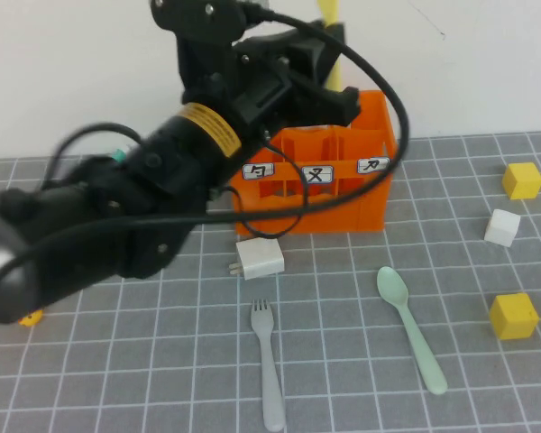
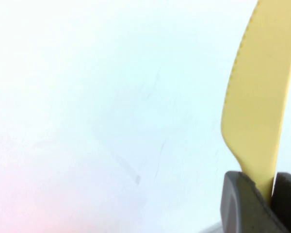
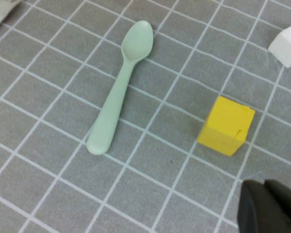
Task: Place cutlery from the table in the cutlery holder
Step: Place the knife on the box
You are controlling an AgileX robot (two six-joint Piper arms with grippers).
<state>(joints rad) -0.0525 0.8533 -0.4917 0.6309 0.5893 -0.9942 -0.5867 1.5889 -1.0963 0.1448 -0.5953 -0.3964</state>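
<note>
My left gripper is shut on the pale yellow knife and holds it upright above the back of the orange cutlery holder. In the left wrist view the knife stands up between the dark fingers against the white wall. The grey fork and the mint-green spoon lie on the grid table in front of the holder. My right gripper is shut and empty above the table, near a yellow cube and apart from the spoon. It is out of the high view.
A white plug adapter lies just in front of the holder. Two yellow cubes and a white cube sit at the right. The left arm covers the table's left side.
</note>
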